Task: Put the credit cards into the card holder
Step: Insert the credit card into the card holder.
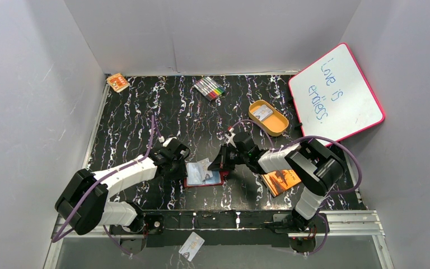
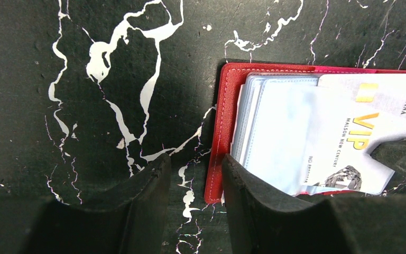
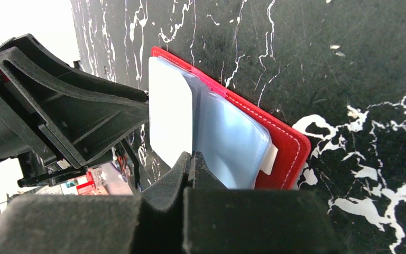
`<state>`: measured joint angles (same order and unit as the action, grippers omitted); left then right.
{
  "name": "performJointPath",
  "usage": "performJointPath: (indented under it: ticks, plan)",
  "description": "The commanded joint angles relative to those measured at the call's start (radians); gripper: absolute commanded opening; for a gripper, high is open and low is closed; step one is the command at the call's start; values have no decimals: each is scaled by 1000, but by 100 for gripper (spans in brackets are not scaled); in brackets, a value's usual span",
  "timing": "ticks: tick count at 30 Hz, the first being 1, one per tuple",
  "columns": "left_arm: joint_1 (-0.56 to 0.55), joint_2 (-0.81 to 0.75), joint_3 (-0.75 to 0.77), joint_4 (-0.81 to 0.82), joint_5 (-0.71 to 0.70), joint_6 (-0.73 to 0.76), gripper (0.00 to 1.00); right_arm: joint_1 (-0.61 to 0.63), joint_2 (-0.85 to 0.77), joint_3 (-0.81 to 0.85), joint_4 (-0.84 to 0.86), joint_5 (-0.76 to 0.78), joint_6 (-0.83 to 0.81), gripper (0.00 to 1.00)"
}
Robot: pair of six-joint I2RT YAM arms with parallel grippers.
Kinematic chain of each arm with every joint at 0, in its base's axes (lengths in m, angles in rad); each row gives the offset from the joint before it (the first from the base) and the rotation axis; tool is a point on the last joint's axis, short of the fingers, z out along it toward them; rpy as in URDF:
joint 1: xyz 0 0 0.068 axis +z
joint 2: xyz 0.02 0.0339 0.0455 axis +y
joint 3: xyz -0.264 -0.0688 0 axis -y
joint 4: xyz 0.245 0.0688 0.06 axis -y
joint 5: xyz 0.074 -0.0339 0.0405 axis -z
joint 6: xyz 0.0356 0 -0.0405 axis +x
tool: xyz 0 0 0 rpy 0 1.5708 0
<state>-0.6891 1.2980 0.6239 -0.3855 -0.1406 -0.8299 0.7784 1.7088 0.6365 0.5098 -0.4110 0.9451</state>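
Card poised over the open card holder (image 2: 223,116), not yet pocketed.
Nearest, a stray card (image 1: 192,245) lies on the front ledge (image 1: 269,252), likely awkward to reach. Further in, the left gripper (image 2: 190,165), jaws apart, straddles the holder's red edge; the right gripper (image 3: 191,159) is pinched shut on the VIP card (image 2: 359,132) lying over the clear sleeves (image 2: 280,137). Pushed askew, it could buckle a sleeve or shove the holder loose.
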Motion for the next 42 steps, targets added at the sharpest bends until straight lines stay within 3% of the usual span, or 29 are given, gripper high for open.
performJointPath:
  ticks: [1, 10, 25, 42]
  plan:
    - [-1, 43, -52, 4, 58, -18, 38, -1, 24, -28, 66, -1, 32, 0]
    - [-1, 37, -58, 3, 60, -24, 38, 0, 18, -58, 15, 45, 22, 0]
    - [-1, 35, -79, 36, 100, -56, 37, 22, 54, -115, 188, 2, 177, 0]
    - [-1, 23, -108, 53, 113, -81, 36, 65, 66, -182, 259, 91, 287, 0]
